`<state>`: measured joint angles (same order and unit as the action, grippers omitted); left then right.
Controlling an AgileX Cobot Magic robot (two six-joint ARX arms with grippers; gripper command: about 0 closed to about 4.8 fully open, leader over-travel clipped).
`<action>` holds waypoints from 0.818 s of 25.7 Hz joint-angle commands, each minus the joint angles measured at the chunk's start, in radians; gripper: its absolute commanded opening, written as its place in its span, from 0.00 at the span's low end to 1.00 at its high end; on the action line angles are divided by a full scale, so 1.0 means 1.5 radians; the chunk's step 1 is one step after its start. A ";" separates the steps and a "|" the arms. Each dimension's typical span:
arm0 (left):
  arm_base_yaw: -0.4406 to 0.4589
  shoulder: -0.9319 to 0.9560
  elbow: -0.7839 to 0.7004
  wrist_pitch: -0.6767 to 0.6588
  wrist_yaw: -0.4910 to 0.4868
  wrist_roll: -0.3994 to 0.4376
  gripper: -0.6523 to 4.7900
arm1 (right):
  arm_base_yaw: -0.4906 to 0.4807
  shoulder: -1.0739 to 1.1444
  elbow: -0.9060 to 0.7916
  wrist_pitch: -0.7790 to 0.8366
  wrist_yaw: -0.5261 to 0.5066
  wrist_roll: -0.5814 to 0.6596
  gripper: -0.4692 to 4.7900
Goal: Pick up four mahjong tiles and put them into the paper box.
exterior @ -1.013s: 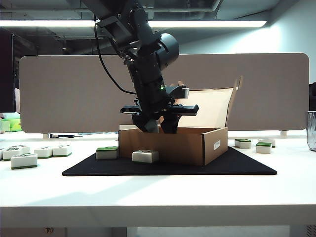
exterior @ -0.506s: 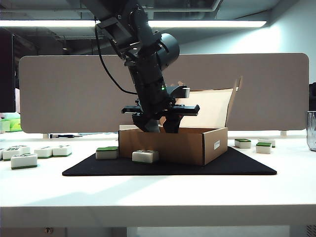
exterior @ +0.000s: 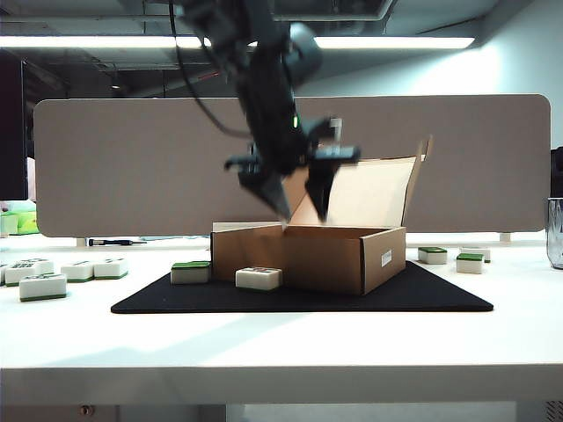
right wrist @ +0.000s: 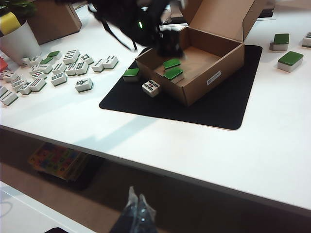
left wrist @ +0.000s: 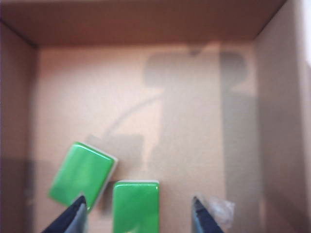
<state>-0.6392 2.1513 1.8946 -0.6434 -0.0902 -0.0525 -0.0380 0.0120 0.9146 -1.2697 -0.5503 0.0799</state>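
Note:
The paper box [exterior: 308,255] stands open on a black mat, lid up at the back. My left gripper [exterior: 303,215] hovers just above its rim, blurred, open and empty. In the left wrist view that gripper [left wrist: 138,199] looks straight down into the box [left wrist: 194,121], where two mahjong tiles [left wrist: 82,172] [left wrist: 136,206] lie green side up, the second between the spread fingertips but untouched. Two more tiles [exterior: 191,272] [exterior: 259,278] rest on the mat, one left of the box and one in front of it. My right gripper [right wrist: 136,196] hangs shut, off the table's front edge.
Many loose tiles [right wrist: 63,68] lie on the white table left of the black mat [exterior: 422,294], and a few tiles [exterior: 470,262] lie to its right. A potted plant [right wrist: 17,39] stands far left. A glass [exterior: 556,233] is at the right edge.
My left gripper has lifted from inside the box to just above its rim, and its fingers have spread wider. The tiles on the mat have not moved.

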 commanded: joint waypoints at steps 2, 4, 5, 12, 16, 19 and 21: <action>0.000 -0.027 0.115 -0.258 -0.002 0.002 0.61 | 0.000 -0.008 0.001 0.011 -0.001 -0.002 0.09; 0.000 -0.027 0.142 -0.361 -0.001 -0.007 0.61 | 0.000 -0.008 0.001 0.012 -0.001 -0.002 0.09; 0.000 -0.026 0.141 -0.386 0.001 -0.007 0.61 | 0.000 -0.008 0.001 0.012 -0.001 -0.002 0.09; 0.000 -0.012 0.048 -0.339 -0.001 -0.007 0.63 | 0.000 -0.008 0.001 0.011 -0.001 -0.002 0.09; 0.000 0.019 0.042 -0.306 -0.002 -0.007 0.75 | 0.000 -0.008 0.001 0.011 -0.001 -0.002 0.09; 0.000 0.032 0.043 -0.290 -0.002 -0.005 0.81 | 0.000 -0.008 0.001 0.011 -0.001 -0.002 0.09; 0.000 0.042 0.043 -0.280 -0.002 -0.005 0.81 | 0.000 -0.008 0.001 0.011 -0.001 -0.002 0.09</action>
<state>-0.6392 2.2124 1.9568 -1.0809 -0.0906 -0.0605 -0.0376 0.0120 0.9142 -1.2697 -0.5503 0.0799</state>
